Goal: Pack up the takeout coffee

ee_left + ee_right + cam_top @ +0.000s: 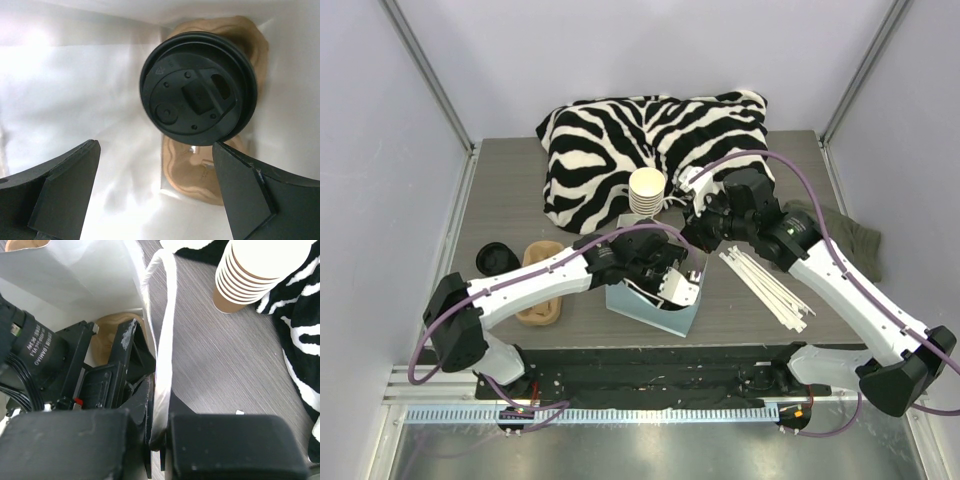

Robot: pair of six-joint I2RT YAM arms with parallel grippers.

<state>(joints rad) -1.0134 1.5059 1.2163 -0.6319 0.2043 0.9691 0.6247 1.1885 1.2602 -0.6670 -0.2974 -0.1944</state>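
Observation:
The takeout coffee, seen from above by its round black lid, stands in a tan cardboard carrier at the bottom of a white paper bag. My left gripper is open inside the bag, above the cup; its fingers stand wide apart and hold nothing. In the top view the left gripper reaches down into the bag's mouth. My right gripper is shut on the bag's white twisted handle at the bag's far side. The cup's body is hidden under its lid.
A stack of lidless tan cups stands behind the bag in front of a zebra-print cloth. White straws lie to the right. Loose black lids and a tan cardboard tray lie to the left. A green cloth lies far right.

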